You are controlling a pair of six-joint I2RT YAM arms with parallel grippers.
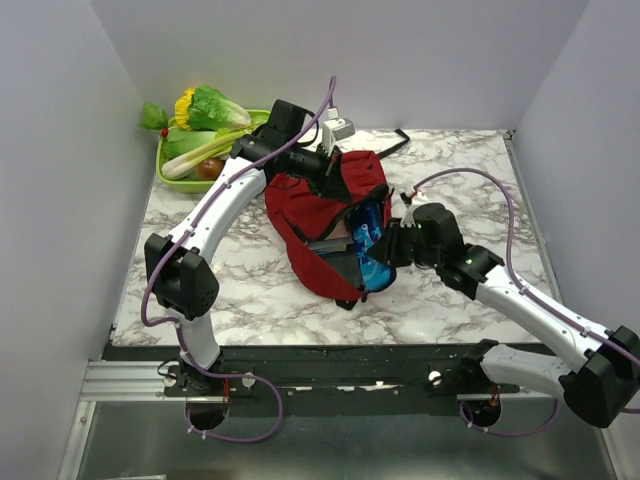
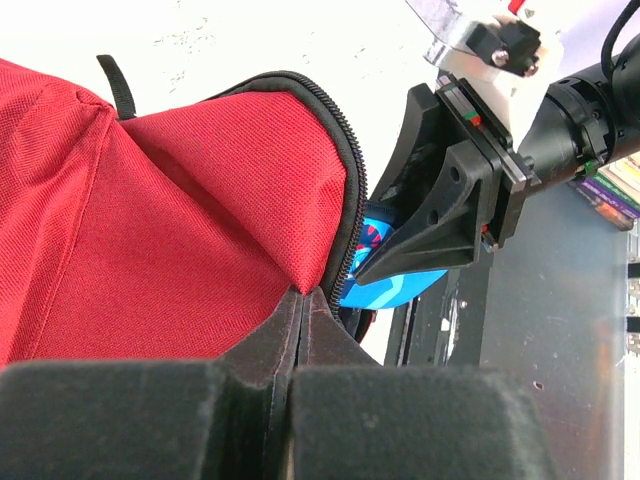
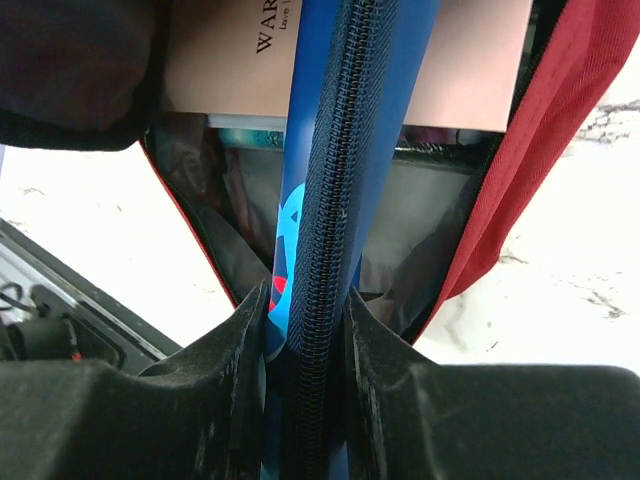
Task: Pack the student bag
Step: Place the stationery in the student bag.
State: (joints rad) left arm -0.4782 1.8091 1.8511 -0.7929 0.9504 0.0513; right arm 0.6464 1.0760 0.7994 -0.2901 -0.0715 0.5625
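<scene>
Student bag [image 2: 150,230] rim clamped in left gripper [image 2: 300,305], blue pencil case [image 3: 318,150] clamped in right gripper [image 3: 305,310]

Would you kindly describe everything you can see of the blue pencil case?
The blue pencil case is soft fabric, blue with lighter blue and red patterning; a dark zipper, apparently closed, runs along its length. The right gripper is shut on it, one finger on each side. It pokes part way into the open mouth of the red student bag, with a pale pink book beyond it inside.
</scene>
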